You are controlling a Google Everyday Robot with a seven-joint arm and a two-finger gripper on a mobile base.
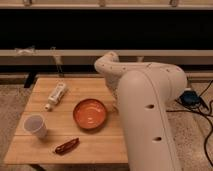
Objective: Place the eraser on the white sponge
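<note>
My white arm (150, 110) fills the right half of the camera view and bends down over the right end of the wooden table (45, 145). The gripper is hidden behind the arm's own body, somewhere low at the table's right side. Neither the eraser nor the white sponge shows; the arm covers that part of the table.
An orange bowl (90, 113) sits mid-table right beside the arm. A white tube-shaped bottle (56, 95) lies at the back left, a white cup (36, 125) stands front left, and a reddish-brown wrapper (67, 145) lies near the front edge. Cables and a blue object (190, 96) lie on the floor at right.
</note>
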